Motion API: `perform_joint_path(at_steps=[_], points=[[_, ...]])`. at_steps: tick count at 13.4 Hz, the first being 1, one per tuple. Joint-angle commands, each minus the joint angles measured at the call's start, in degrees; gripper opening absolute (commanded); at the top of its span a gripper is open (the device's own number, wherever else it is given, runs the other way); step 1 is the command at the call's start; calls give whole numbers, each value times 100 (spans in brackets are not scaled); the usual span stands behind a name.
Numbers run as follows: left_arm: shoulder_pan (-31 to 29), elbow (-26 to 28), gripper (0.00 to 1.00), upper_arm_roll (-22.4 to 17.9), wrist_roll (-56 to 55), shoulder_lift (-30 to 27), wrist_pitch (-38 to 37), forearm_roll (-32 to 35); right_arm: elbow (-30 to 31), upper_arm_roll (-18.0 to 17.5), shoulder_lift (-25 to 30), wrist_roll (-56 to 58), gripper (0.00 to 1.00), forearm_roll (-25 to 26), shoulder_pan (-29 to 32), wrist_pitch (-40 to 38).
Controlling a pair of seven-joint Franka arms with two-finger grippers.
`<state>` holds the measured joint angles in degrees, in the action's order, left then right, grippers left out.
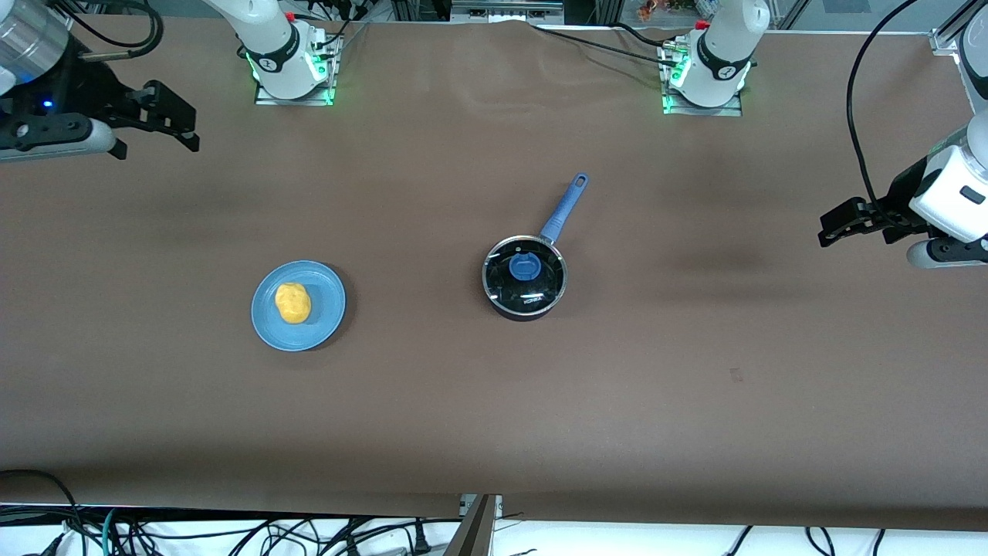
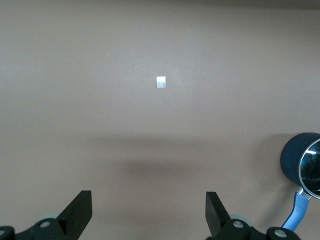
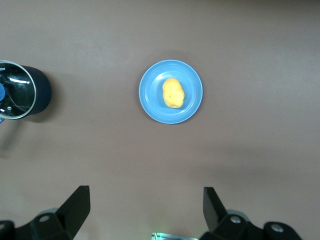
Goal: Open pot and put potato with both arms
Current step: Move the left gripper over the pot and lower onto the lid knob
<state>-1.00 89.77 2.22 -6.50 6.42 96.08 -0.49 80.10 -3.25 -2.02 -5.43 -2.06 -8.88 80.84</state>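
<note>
The pot (image 1: 527,311) stands mid-table with its long blue handle (image 1: 567,202) pointing toward the robot bases. A clear glass lid (image 1: 543,287) with a blue knob (image 1: 525,267) sits on it. The potato (image 1: 292,302) lies on a blue plate (image 1: 330,292) toward the right arm's end. My right gripper (image 1: 158,143) is open and empty, up over that end of the table; its wrist view shows the potato (image 3: 173,92), plate (image 3: 150,97) and pot (image 3: 44,92). My left gripper (image 1: 824,229) is open and empty over the left arm's end; its wrist view shows the pot (image 2: 291,161).
The brown table cover (image 1: 494,401) is bare around the pot and plate. A small white tag (image 2: 161,82) lies on it under the left gripper. Cables hang at the table's near edge and by the left arm.
</note>
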Motion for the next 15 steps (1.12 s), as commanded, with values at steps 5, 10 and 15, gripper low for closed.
perform_joint_path(at_steps=[5,10,15], points=[[-6,50,100,-11,52,-44,-19,-83,-29,17,8,51,99,-14,18,81],[-23,-117,100,-3,43,132,-115,-92,-29,-9,8,51,99,-23,1,125],[-15,-21,100,23,122,211,-168,-118,-20,17,17,42,100,-5,1,117]])
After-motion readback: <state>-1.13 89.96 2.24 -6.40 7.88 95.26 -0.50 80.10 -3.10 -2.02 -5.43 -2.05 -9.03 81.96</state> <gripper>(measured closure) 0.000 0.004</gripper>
